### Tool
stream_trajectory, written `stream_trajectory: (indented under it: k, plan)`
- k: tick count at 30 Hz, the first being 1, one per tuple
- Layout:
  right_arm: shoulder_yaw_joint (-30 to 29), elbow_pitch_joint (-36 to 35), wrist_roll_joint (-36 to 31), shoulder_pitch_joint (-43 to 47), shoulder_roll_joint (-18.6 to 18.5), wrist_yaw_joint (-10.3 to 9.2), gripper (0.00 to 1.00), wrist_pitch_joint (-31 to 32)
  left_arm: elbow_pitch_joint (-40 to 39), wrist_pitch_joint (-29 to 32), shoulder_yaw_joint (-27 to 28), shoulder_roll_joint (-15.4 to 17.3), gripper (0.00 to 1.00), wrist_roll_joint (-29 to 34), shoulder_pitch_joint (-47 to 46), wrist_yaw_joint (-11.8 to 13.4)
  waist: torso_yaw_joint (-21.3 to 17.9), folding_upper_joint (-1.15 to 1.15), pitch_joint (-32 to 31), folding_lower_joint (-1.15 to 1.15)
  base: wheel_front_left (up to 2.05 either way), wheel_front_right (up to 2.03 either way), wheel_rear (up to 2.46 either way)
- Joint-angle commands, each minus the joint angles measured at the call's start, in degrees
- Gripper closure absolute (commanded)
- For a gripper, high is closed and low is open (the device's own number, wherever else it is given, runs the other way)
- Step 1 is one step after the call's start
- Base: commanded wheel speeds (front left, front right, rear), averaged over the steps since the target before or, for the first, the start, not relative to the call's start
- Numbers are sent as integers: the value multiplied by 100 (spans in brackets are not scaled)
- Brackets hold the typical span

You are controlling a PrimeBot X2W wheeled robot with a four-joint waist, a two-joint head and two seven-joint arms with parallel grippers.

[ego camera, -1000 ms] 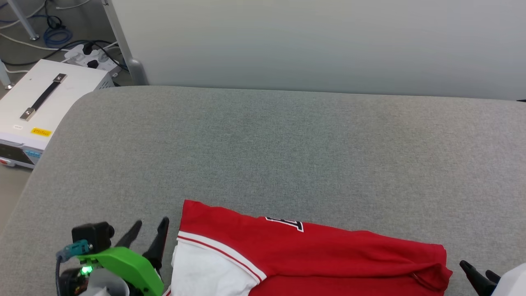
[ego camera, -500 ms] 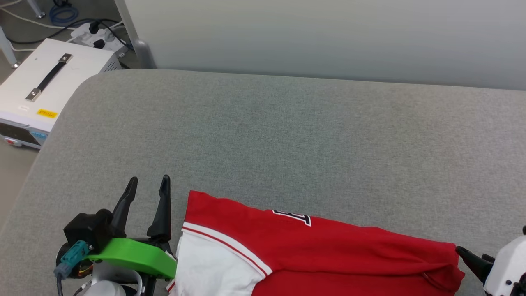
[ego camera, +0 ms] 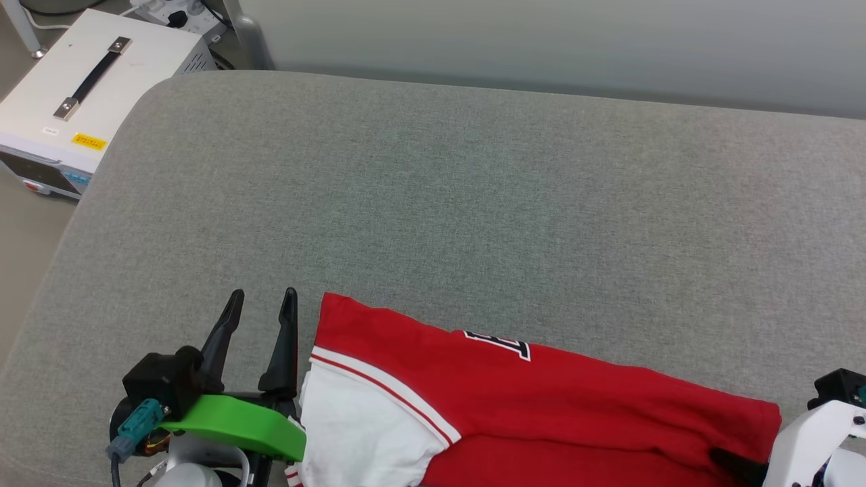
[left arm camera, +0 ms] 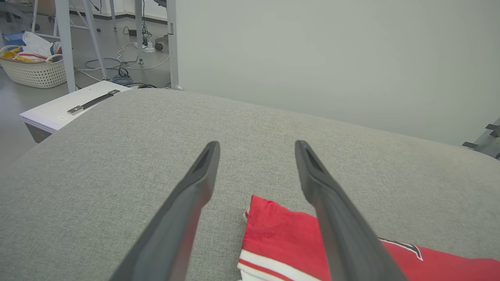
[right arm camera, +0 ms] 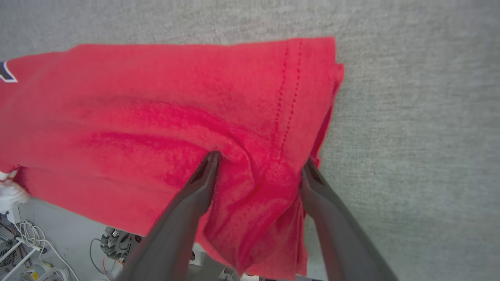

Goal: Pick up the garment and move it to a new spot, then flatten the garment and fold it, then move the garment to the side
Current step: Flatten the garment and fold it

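The garment (ego camera: 541,399), red with a white sleeve and striped trim, lies folded along the near edge of the grey padded table (ego camera: 473,203). A bit of black lettering shows on top. My left gripper (ego camera: 264,294) stands open just left of the garment's left edge, with nothing between its fingers. The left wrist view has that gripper (left arm camera: 256,143) above bare table, and the garment's corner (left arm camera: 281,238) lies low between the fingers. My right gripper (right arm camera: 260,158) is open, its fingers pressed down astride a bunched hem of the garment (right arm camera: 156,117) at its right end. In the head view one dark finger (ego camera: 734,463) lies on the red cloth.
A white box with a black handle (ego camera: 74,101) sits on the floor off the table's left corner. A pale wall panel (ego camera: 541,40) runs behind the table. A wicker basket (left arm camera: 33,68) and cables lie on the floor beyond. The garment's edge overhangs the table's near edge.
The camera has tilted, shifting the whole picture. My left gripper has stayed beside the garment's left edge. My right gripper has moved from right of the garment onto its hem corner.
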Motion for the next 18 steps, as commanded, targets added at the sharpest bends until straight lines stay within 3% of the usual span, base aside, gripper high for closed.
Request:
stream_trajectory:
  k: [1,2,4,18]
  plan:
    - [73,163,-30,142,116,0,0,113,36,-33,20,-42,0,34,31,-43,-10,0,11,0,0,0,0]
    - [78,190,-23,136,139,0,56,141,65,-33,11,-42,0,34,19,-62,-19,0,9,0,0,0,0]
    - [97,216,-19,112,164,0,100,133,115,-33,-1,-42,0,35,-10,-88,-30,0,-3,0,0,0,0]
    - [-64,-278,152,-214,-15,0,100,-355,247,40,-46,12,0,-2,46,-67,-129,0,-381,0,0,0,0]
